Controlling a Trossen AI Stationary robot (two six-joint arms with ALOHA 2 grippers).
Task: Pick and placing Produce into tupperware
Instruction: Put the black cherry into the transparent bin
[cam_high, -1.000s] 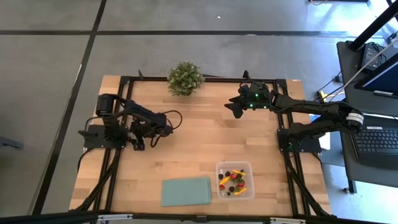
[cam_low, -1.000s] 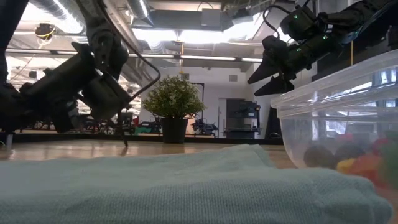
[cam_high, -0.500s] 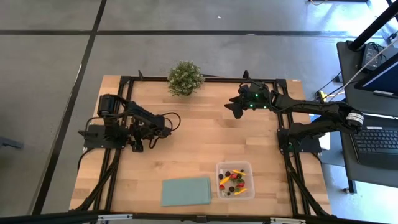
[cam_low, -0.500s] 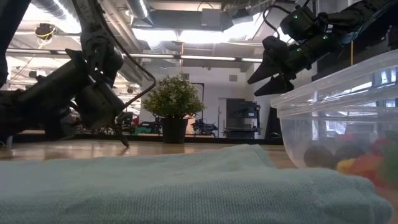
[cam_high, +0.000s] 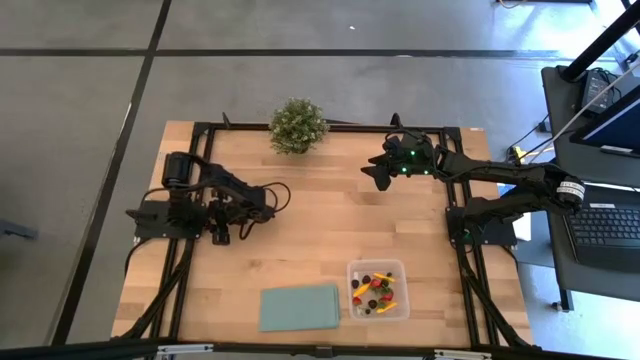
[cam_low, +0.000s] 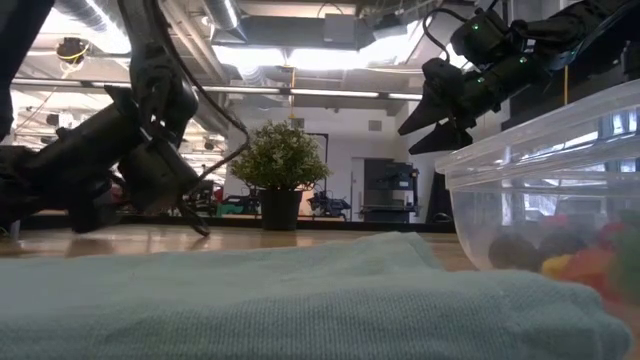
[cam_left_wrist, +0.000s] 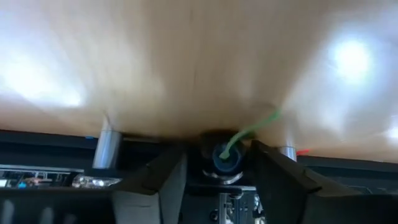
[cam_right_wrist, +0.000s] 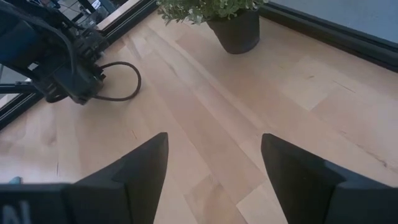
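Note:
The clear tupperware (cam_high: 378, 290) stands near the table's near edge, right of centre, and it fills the right of the low view (cam_low: 545, 170). Most of the produce (cam_high: 374, 291) that I can see lies inside it: red, dark and yellow-orange pieces (cam_low: 572, 262). My left gripper (cam_high: 228, 234) (cam_low: 198, 226) hangs low over the table's left part, open around a dark piece with a green stem. My right gripper (cam_high: 370, 175) (cam_low: 436, 124) is raised over the far right part, open and empty (cam_right_wrist: 214, 168). Both are far from the box.
A pale-green sheet (cam_high: 300, 306) lies flat left of the tupperware, at the near edge, and it fills the foreground of the low view (cam_low: 250, 300). A potted plant (cam_high: 297, 125) stands at the far edge. Bare wood (cam_high: 320, 220) lies between the arms.
My left arm has drawn back a little toward the table's left edge, and its gripper has sunk lower toward the tabletop. My right arm has kept still, and the tupperware and produce have not moved.

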